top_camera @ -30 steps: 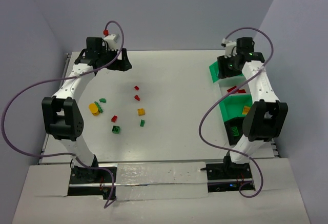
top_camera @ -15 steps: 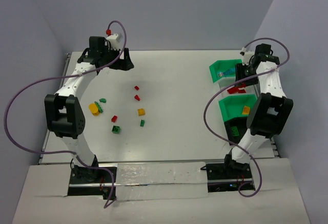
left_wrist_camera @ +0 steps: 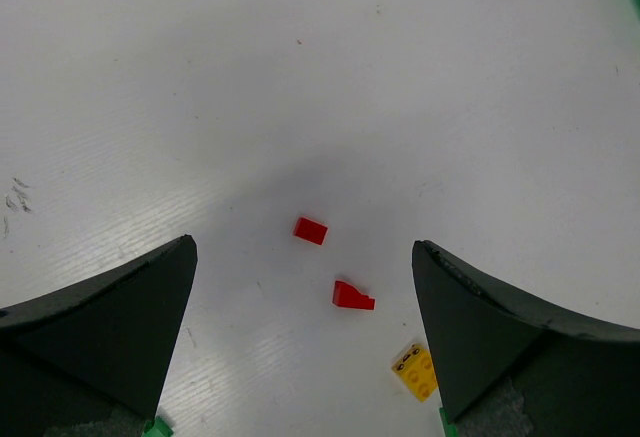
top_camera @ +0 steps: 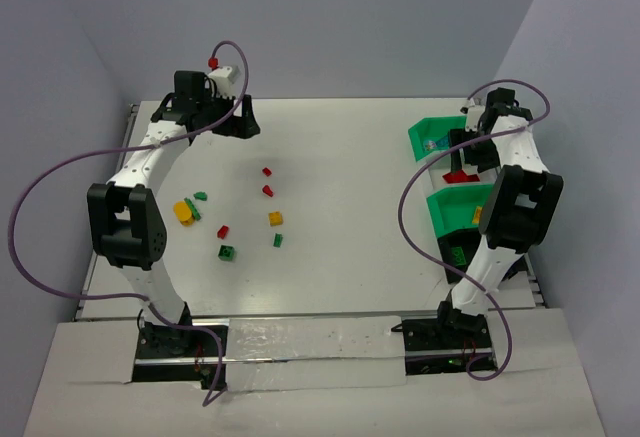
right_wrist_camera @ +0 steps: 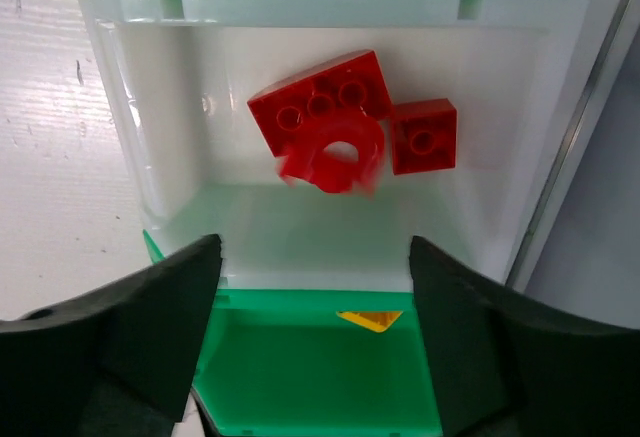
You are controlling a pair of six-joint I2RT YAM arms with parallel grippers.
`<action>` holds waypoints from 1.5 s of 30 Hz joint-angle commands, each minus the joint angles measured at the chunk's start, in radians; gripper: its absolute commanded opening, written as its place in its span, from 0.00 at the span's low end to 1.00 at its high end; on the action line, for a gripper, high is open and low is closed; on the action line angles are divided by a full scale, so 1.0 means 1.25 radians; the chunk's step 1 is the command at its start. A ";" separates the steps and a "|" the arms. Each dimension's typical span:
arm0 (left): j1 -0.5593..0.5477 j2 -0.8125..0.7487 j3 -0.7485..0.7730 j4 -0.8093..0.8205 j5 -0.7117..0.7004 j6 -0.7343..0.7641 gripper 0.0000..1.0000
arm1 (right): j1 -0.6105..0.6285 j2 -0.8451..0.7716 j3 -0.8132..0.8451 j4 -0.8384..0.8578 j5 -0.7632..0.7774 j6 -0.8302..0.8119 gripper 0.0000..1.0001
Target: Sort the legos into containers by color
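Seen from above, the matte white table [top_camera: 350,187] carries loose legos [top_camera: 275,219]. They are glossy little blocks in red, yellow and green, scattered over its left half and well apart from every edge. The containers [top_camera: 432,137] line the right edge in a row: smooth green rectangular bins with a white bin [top_camera: 440,170] between them. The left gripper [top_camera: 243,122] hangs near the far-left corner, and the right gripper [top_camera: 462,149] is over the white bin.

In the left wrist view, dark wedge-shaped fingers [left_wrist_camera: 100,327] stand wide apart and empty. Two red bricks [left_wrist_camera: 310,230] and a yellow brick [left_wrist_camera: 415,370] lie on the bare table between them.

In the right wrist view, the fingers [right_wrist_camera: 130,327] are spread and grip nothing. Below them the translucent white bin holds a studded red plate [right_wrist_camera: 320,107], a square red brick [right_wrist_camera: 423,137] just beside it, and a blurred round red piece [right_wrist_camera: 335,162]. The neighbouring green bin holds a yellow wedge [right_wrist_camera: 370,319].
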 commanded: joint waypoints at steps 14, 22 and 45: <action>0.093 -0.170 -0.192 -0.273 0.117 0.453 0.94 | 0.108 -0.084 0.088 -0.015 -0.041 0.009 0.99; 0.004 -0.213 -0.287 -0.283 0.212 0.640 0.87 | 0.209 -0.099 0.074 0.004 -0.067 0.026 0.99; -0.188 -0.091 -0.428 0.015 0.187 0.678 0.71 | 0.245 -0.115 0.052 -0.001 -0.082 0.055 1.00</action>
